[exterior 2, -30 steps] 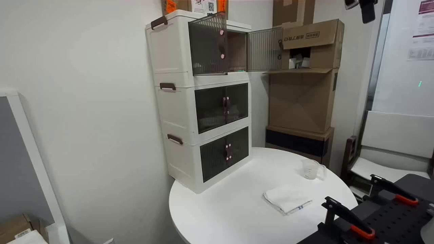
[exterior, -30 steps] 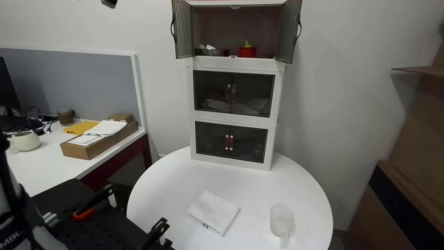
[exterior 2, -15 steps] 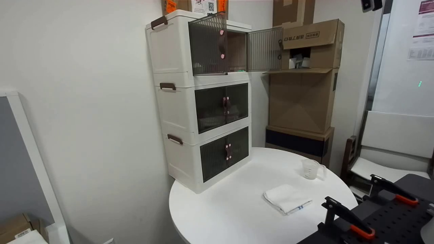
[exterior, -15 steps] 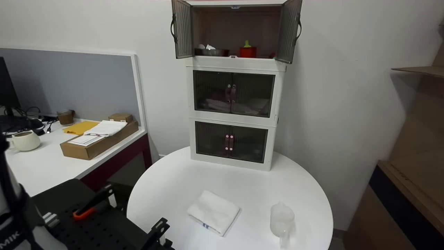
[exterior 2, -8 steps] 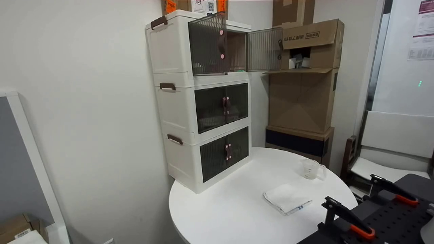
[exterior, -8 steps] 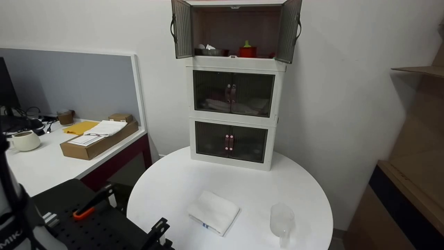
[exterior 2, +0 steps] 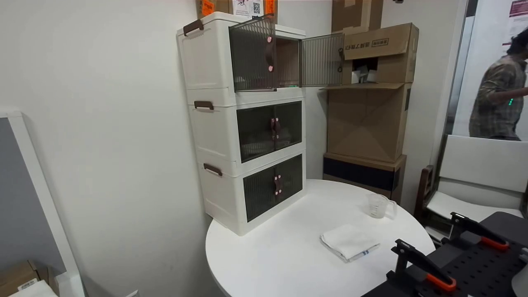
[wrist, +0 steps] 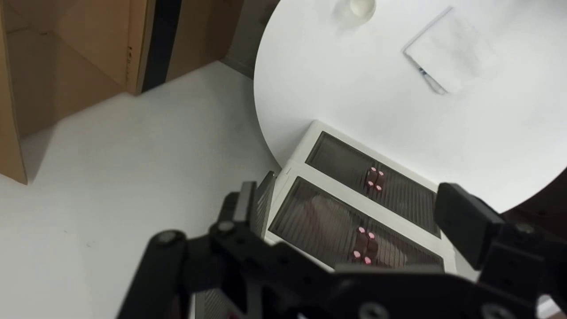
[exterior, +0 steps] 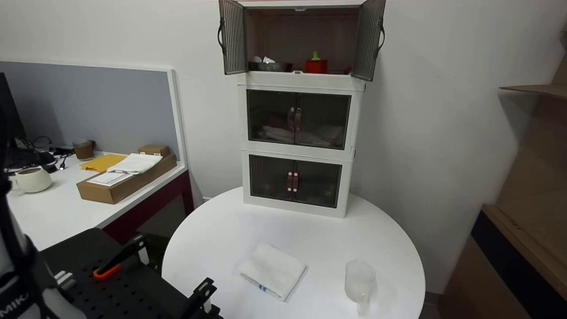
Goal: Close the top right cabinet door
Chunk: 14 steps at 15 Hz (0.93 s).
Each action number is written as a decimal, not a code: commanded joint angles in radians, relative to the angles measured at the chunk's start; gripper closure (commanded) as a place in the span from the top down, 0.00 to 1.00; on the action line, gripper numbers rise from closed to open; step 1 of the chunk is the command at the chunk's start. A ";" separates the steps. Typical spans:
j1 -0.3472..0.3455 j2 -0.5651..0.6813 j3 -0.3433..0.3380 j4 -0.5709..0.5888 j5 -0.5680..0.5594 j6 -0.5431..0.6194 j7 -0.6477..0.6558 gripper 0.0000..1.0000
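The top right cabinet door (exterior: 369, 40) is a dark tinted ribbed panel. It stands swung out at the cabinet's right edge and also shows in an exterior view (exterior 2: 321, 60). In the wrist view, which stands upside down, part of the door (wrist: 265, 204) shows beside one finger. Whether they touch cannot be told. My gripper (wrist: 352, 212) is open with widely spaced fingers and nothing between them. The white three-tier cabinet (exterior: 301, 79) stands on the round table; its two lower tiers are shut. Only a small dark part shows at an exterior view's top edge, perhaps the gripper.
The twin left door (exterior: 234, 37) is also swung open. Cardboard boxes (exterior 2: 365, 123) stand right of the cabinet, with a flap near the open door. A folded cloth (exterior: 273, 271) and a clear measuring cup (exterior: 360, 281) lie on the round table (exterior: 212, 239).
Dark gripper parts seen at the top edges of the exterior views earlier have mostly moved out of frame. A person has appeared at the right. The doors have not moved.
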 commanded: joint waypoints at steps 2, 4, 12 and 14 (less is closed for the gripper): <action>-0.075 0.283 -0.009 0.251 0.219 -0.042 -0.150 1.00; -0.129 0.375 0.021 0.339 0.276 -0.060 -0.174 1.00; -0.282 0.593 0.182 0.590 0.349 -0.061 -0.131 1.00; -0.292 0.619 0.218 0.628 0.339 -0.065 -0.129 1.00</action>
